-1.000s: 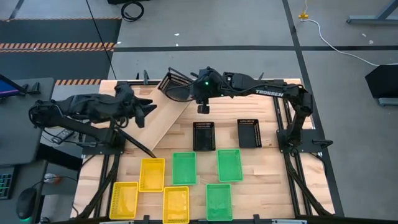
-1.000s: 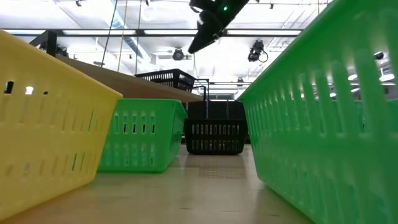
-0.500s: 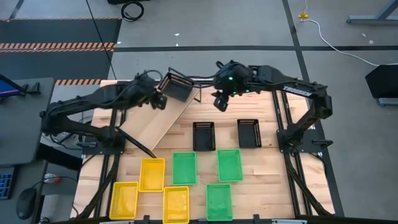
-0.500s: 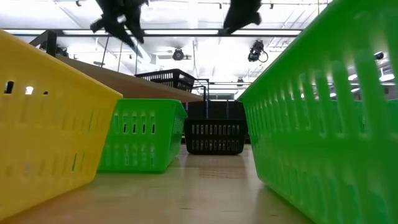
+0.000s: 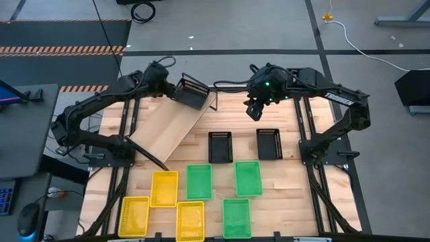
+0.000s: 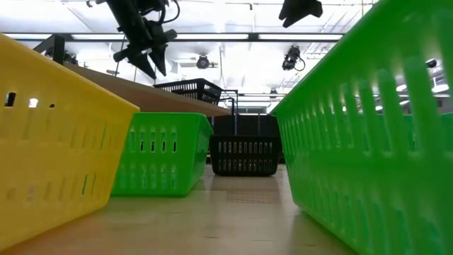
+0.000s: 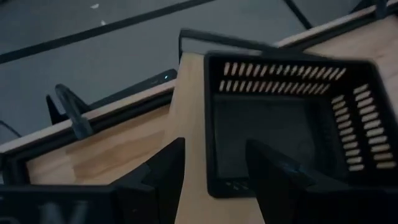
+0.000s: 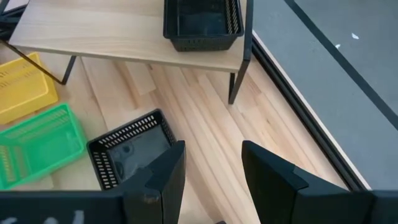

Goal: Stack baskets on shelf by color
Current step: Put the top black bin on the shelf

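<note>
The shelf [image 5: 168, 128] lies slantwise across the table's far left, with one black basket [image 5: 191, 93] resting by its bottom on the far end. My left gripper [image 5: 173, 91] hovers open just left of that basket [image 7: 292, 118], its fingers [image 7: 163, 171] near the closest wall. My right gripper [image 5: 254, 113] hangs open, high over the table's far middle, above two black baskets [image 5: 220, 146] [image 5: 269, 143] that sit on the tabletop. Three green baskets [image 5: 199, 181] and three yellow baskets [image 5: 164, 188] lie nearer the front edge.
The shelf's black metal leg [image 8: 239, 62] stands near the table's far edge. In the low view, a yellow basket [image 6: 49, 134] and a green basket [image 6: 368, 134] fill the foreground. Bare wood [image 5: 282, 195] shows at the table's right.
My left gripper has swung from the table's left edge toward the far end of the shelf, sinking until it is beside the black basket there. My right gripper has drawn away from that basket toward the table's right, rising and rolling at the wrist.
</note>
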